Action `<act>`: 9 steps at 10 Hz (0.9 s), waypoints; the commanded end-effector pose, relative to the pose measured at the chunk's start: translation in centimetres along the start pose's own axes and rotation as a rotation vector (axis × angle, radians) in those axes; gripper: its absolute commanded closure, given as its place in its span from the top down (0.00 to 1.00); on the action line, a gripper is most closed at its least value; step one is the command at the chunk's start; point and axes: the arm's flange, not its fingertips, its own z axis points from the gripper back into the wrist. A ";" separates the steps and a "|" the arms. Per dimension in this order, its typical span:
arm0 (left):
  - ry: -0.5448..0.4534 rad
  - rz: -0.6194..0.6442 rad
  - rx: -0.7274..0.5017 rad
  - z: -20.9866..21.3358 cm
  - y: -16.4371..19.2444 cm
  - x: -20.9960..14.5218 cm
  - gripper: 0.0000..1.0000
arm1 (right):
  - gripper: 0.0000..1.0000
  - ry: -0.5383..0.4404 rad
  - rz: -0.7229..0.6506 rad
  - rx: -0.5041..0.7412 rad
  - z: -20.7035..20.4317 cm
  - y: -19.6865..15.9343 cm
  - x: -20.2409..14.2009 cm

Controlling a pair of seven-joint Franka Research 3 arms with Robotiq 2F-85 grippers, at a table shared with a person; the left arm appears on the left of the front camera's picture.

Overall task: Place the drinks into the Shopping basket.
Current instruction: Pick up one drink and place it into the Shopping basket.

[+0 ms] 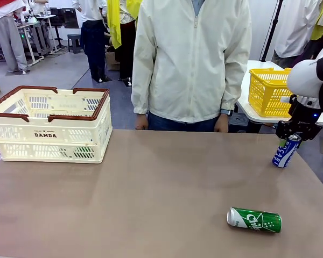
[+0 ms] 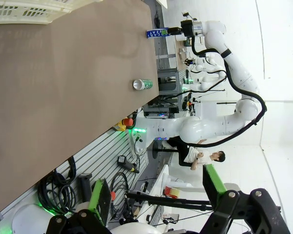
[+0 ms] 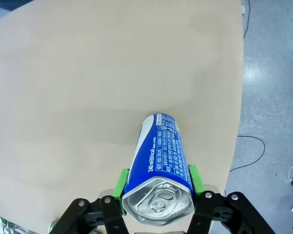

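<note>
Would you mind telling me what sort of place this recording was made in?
Probably a robotics lab staged as a shop: the right gripper grips a blue can at a work table, a cream Shopping basket waits, and coiled cables and a red stop button sit nearby.

Front view faces across table; wrist views seemingly share it.

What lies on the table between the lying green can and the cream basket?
Nothing: in the front view the brown tabletop between the green can and the Shopping basket is bare.
</note>
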 end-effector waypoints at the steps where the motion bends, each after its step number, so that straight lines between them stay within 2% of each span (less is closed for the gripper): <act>1: -0.003 0.001 -0.017 0.0 -0.2 -0.1 1.00 | 0.00 -0.023 0.016 0.021 3.2 2.0 -0.4; 3: -0.003 0.001 -0.017 0.0 -0.2 -0.1 1.00 | 0.00 -0.032 0.057 0.066 9.3 6.5 -1.4; 4: -0.003 0.001 -0.017 0.0 -0.2 -0.1 1.00 | 0.00 -0.051 0.101 0.076 11.6 10.1 -1.7; 6: -0.003 0.001 -0.017 0.0 -0.2 -0.1 1.00 | 0.00 -0.085 0.429 0.057 12.7 20.3 -1.9; 8: -0.003 0.001 -0.017 0.0 -0.2 -0.1 1.00 | 0.00 -0.050 0.736 0.011 10.5 30.3 -1.1; 9: -0.003 0.001 -0.017 0.0 -0.2 -0.1 1.00 | 0.00 -0.002 0.884 -0.016 8.2 36.2 -1.3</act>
